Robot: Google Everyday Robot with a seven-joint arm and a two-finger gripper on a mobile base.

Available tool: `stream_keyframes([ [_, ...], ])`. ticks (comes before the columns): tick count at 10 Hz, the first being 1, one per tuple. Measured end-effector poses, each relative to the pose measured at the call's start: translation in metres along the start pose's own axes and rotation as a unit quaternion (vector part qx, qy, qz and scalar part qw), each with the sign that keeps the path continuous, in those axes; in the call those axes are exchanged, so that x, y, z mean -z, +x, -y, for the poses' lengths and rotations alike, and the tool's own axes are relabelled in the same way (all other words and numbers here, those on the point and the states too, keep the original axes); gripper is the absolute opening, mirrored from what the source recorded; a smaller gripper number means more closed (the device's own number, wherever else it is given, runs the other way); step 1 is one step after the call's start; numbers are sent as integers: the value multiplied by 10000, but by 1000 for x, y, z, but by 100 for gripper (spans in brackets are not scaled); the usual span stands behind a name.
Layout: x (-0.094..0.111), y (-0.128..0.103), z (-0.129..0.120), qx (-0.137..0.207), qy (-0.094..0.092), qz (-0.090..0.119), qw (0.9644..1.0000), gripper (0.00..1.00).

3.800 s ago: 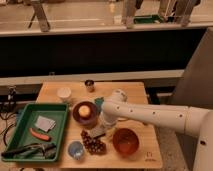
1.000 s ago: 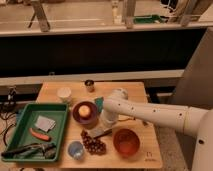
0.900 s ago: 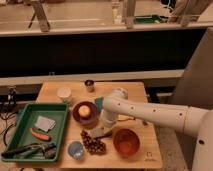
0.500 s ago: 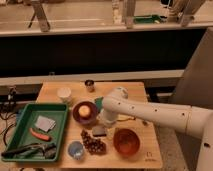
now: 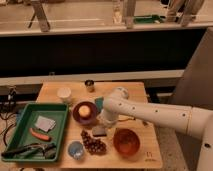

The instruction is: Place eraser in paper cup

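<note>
The eraser (image 5: 99, 131) is a small dark grey block lying flat on the wooden table (image 5: 135, 92), between the purple bowl and the grapes. My gripper (image 5: 103, 123) hangs at the end of the white arm (image 5: 150, 111), directly over the eraser's far edge and very close to it. It does not touch the eraser. The paper cup (image 5: 64, 94) stands upright at the table's back left, well away from the gripper.
A purple bowl (image 5: 85, 112) holding a round orange thing, a green pad (image 5: 98, 102), a metal cup (image 5: 89, 85), grapes (image 5: 93, 144), a blue cup (image 5: 76, 149) and an orange bowl (image 5: 126, 141) stand around the eraser. A green tray (image 5: 20, 117) with tools lies at the left.
My gripper has hardly moved. The eraser has turned a little; the other things have not moved.
</note>
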Motion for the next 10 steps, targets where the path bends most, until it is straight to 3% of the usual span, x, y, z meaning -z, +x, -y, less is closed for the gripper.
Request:
stream_keyframes([
  [3, -6, 10, 1, -130, 28, -15, 9999, 80],
  [4, -11, 16, 2, -183, -8, -31, 9998, 69],
  [5, -14, 19, 2, -212, -31, -31, 9998, 66],
  [10, -24, 26, 2, -258, -140, -22, 9996, 66],
])
